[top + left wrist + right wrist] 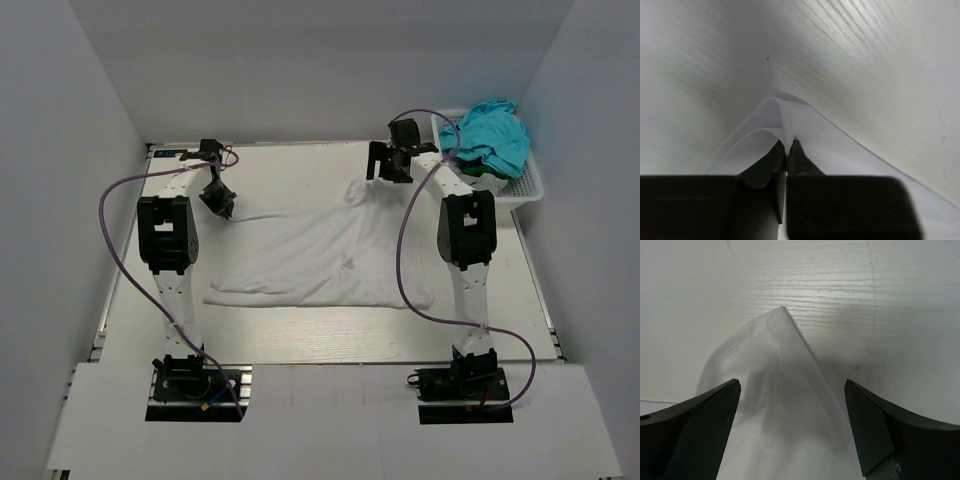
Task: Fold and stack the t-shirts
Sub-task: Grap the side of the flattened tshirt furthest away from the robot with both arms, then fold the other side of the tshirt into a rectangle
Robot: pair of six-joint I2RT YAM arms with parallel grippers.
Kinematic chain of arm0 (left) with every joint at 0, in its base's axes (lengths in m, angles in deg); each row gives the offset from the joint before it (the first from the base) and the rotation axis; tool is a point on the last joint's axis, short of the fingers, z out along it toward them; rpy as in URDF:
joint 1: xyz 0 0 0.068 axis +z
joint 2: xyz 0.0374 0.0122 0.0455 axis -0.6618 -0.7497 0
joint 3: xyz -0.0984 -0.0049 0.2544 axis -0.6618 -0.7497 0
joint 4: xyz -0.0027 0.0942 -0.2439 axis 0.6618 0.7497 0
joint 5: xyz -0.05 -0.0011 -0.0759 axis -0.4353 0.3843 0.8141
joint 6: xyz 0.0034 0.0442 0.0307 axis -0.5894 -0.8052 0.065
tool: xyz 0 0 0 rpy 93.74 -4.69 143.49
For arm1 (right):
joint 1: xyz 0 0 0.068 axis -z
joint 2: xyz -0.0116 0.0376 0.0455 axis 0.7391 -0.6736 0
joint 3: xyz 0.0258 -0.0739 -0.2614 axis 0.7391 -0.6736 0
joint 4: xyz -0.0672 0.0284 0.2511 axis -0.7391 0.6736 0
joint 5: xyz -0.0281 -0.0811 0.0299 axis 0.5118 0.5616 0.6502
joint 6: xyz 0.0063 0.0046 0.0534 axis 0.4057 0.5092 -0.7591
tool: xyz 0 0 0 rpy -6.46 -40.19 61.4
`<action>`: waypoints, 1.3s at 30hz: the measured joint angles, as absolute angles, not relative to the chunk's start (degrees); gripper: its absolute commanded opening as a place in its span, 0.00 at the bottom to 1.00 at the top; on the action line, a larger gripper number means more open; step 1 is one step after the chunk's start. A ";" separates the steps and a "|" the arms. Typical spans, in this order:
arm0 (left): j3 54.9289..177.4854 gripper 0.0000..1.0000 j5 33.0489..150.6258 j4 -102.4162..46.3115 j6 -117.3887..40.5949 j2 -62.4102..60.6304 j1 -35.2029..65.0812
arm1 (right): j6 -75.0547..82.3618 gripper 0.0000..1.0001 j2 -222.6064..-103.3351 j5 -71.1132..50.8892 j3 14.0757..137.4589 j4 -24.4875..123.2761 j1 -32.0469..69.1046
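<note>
A white t-shirt (320,255) lies spread on the table's middle. My left gripper (222,207) is shut on its far left corner; in the left wrist view the cloth (790,122) is pinched between the closed fingertips (799,150). My right gripper (385,165) is open above the shirt's far right corner; in the right wrist view that corner (782,365) lies between the spread fingers (865,410), untouched. A teal t-shirt (492,135) is bunched in a white basket (528,190) at the far right.
White walls close in the table on the left, back and right. The basket sits against the right wall, just behind the right arm's wrist. Purple cables loop from both arms over the table.
</note>
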State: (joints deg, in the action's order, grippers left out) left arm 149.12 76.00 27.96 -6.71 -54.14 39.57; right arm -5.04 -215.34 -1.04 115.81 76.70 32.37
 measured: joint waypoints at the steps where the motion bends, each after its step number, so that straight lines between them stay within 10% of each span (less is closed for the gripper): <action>1: 149.14 0.00 76.26 27.90 -6.67 -54.14 39.64 | -4.36 0.90 -216.17 -1.15 115.83 75.98 32.37; 12: 149.16 0.00 79.13 27.79 -6.91 -54.14 40.27 | -2.53 0.75 -223.18 -7.16 119.59 69.16 32.17; 19: 149.16 0.00 79.54 27.59 -7.02 -54.14 40.27 | -0.21 0.00 -222.73 -6.00 116.12 65.64 31.60; 26: 148.85 0.00 79.76 27.50 -7.37 -52.70 40.27 | 1.26 0.00 -217.33 -5.69 109.21 64.00 31.21; 39: 126.84 0.00 79.74 23.20 -7.04 -29.58 40.20 | 4.08 0.00 -172.63 -8.62 65.26 48.98 29.57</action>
State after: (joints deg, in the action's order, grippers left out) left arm 126.84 79.74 23.20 -7.04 -29.58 40.20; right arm 4.08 -172.63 -8.62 65.26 48.98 29.57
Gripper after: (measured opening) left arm 0.031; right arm 0.011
